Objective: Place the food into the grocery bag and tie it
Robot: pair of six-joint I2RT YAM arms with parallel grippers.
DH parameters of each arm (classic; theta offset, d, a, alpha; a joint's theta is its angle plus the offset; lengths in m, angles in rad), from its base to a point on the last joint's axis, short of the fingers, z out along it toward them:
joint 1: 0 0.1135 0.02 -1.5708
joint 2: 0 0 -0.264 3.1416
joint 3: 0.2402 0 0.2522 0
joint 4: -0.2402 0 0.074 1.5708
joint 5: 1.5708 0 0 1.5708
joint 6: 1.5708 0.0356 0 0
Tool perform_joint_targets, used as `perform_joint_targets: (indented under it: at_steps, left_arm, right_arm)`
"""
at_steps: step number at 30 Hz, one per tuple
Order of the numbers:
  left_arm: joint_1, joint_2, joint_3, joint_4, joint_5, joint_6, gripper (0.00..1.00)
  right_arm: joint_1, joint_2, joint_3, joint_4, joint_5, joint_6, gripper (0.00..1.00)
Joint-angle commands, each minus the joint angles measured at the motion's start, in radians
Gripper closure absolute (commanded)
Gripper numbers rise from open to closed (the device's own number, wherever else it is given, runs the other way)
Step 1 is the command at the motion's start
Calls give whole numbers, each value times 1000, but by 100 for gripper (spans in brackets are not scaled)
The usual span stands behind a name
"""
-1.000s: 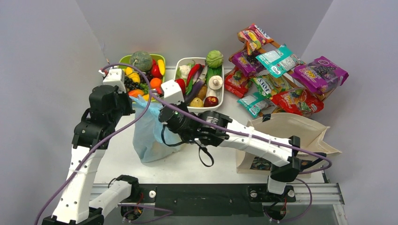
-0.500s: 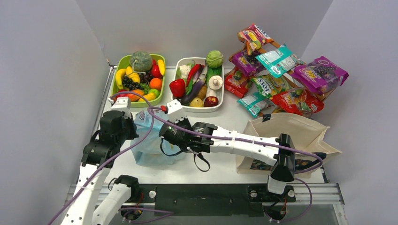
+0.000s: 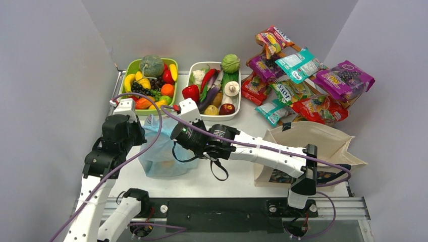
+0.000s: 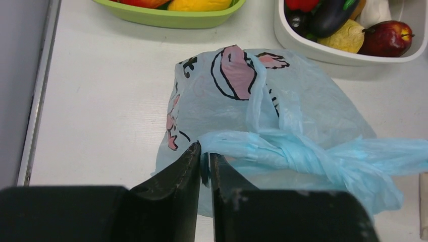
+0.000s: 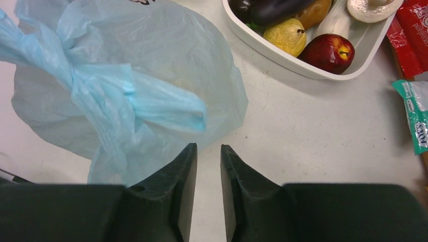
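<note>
The light-blue grocery bag [image 3: 161, 151] sits on the table with its handles twisted into a knot [image 4: 313, 151]. A pink and black print shows on its far side. My left gripper [image 4: 205, 150] is slightly open at one blue handle end at the bag's left side [image 3: 144, 133]. My right gripper [image 5: 208, 147] is slightly open and empty. It is just off the bag's right edge [image 5: 222, 106], near the other loose handle end [image 5: 171, 111]. The bag's contents show only faintly. Toy fruit lies in the green tray [image 3: 132, 68] and toy vegetables in the white tray [image 3: 237, 98].
Snack packets [image 3: 303, 80] are piled at the back right. A beige canvas tote [image 3: 313, 146] lies at the right under my right arm. Grey walls close the left, back and right. A red apple [image 5: 330, 53] sits in the white tray's near corner.
Both grippers have moved away from the trays toward the near edge, then slightly back. The bag has come with them and now sits lower and flatter.
</note>
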Motion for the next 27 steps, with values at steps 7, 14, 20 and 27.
perform_joint_targets:
  at_steps: [7, 14, 20, 27]
  left_arm:
    - [7, 12, 139, -70, -15, -50, 67]
    - [3, 24, 229, -119, -36, -111, 31]
    - [-13, 11, 274, -108, 14, -140, 32]
    - [-58, -55, 268, -67, 126, -184, 33]
  right_arm:
    - [3, -27, 84, -83, 28, 0, 71]
    - [17, -65, 124, -110, 46, 6, 68]
    - [9, -129, 167, -126, 63, -12, 64]
    - [-48, -222, 186, -156, 85, -43, 54]
